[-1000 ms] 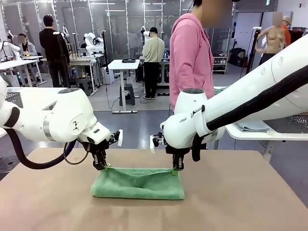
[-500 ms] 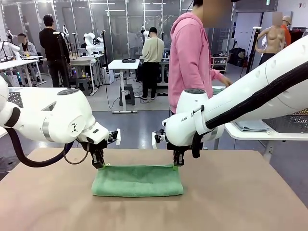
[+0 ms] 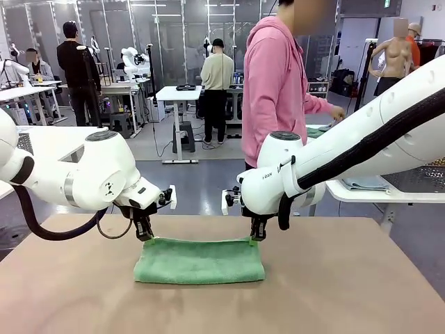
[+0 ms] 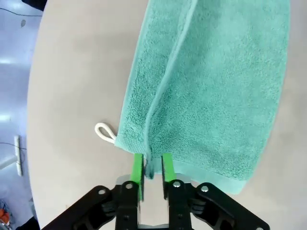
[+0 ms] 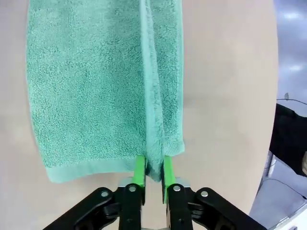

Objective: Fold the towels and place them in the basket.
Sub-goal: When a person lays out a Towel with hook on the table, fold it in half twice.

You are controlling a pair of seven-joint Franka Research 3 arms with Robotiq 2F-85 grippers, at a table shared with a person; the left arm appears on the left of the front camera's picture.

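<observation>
Where my two arms come down over the tan matte desk (image 3: 361, 278), one green terry-cloth towel (image 3: 199, 261) lies folded into a long flat strip. It sits mid-desk, nearer the far edge, out in the open.

My left claw (image 3: 147, 236) is at the towel's far left corner. Its green pads are parted a little and the folded edge runs between them unsqueezed, with slack on one side, so it grips nothing. My right claw (image 3: 255, 239) is at the far right corner in the same state: pads parted, the thick fold between them at full thickness, not pinched.

A person in a pink hooded top (image 3: 274, 90) stands just past the far edge, behind the towel and turned toward my right. One hand (image 3: 338, 113) reaches toward a white side table (image 3: 361, 193) behind my right arm, well apart from the towel.

Count:
- one towel
- one white cord loop (image 4: 104, 132), flat on the desk and touching the towel's corner just beside my left claw
- two claws
- one person at the desk
- three more people farther back

The desk surface is smooth and pale brown with straight edges. The room is a big lab hall with a grey floor, glass partitions and white work tables (image 3: 177, 94) in rows behind.
</observation>
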